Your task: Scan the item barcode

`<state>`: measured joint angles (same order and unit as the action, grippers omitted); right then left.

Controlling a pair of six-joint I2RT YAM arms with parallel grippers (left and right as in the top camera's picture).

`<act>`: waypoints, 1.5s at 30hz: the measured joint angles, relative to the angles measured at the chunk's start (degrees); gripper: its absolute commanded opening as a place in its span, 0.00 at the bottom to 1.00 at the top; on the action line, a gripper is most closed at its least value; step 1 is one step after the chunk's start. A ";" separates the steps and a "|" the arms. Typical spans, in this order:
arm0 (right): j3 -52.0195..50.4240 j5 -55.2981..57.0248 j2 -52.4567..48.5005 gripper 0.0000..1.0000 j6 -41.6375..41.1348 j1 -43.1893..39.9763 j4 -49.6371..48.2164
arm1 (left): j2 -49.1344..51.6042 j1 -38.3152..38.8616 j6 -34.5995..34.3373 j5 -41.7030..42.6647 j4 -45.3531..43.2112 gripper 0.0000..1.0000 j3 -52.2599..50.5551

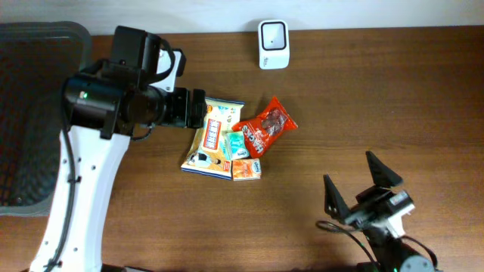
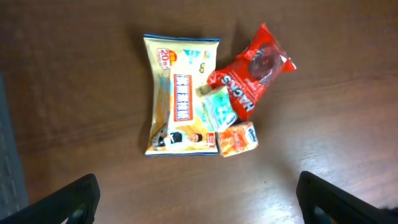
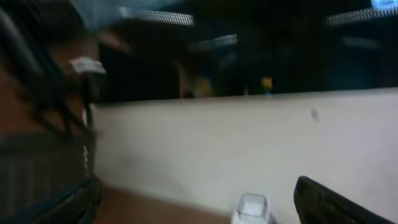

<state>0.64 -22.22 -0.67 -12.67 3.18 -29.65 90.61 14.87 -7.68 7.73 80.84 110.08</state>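
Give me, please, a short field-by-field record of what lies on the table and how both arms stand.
surface: brown wooden table
scanner: white barcode scanner, at the top of the overhead view, apart from the pile
pile: yellow packet, red packet, small green packet, small orange carton, touching or overlapping
side: dark mesh container, left edge
left jaws: open, facing the pile, holding nothing
right jaws: open, at the bottom of the overhead view, holding nothing
scan: not yet begun; no item lifted
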 measured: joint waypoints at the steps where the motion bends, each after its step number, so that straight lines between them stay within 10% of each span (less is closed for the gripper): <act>1: 0.11 0.07 0.00 0.98 -0.96 0.00 -1.77 | 0.46 0.17 0.00 0.39 0.00 0.99 -0.04; 6: 14.16 3.74 -5.62 0.98 -1.70 -0.04 19.71 | 1.84 0.46 0.02 1.07 -0.63 0.99 -0.04; 13: 54.12 -4.33 -45.66 0.98 5.49 -0.11 56.74 | 5.46 0.50 0.00 1.29 -0.90 0.99 -0.11; 24: 60.11 -10.14 -97.04 0.99 -5.22 -0.11 45.22 | 5.84 0.50 0.02 0.17 -0.26 0.99 -0.15; 32: 60.08 -11.10 -109.39 0.91 -11.13 0.59 36.09 | 5.84 0.55 0.02 -0.28 -0.48 0.99 -0.15; 41: 60.11 -11.30 -111.16 0.66 -11.76 4.70 32.39 | 5.84 0.55 0.02 -0.28 -0.48 0.99 -0.15; 45: 60.13 -11.45 -113.81 0.30 -12.13 5.49 28.83 | 5.84 0.55 0.02 -0.28 -0.50 0.99 -0.15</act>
<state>60.77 -33.67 -114.48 -24.80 8.67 -0.82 96.44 15.42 -7.66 7.44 80.34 109.93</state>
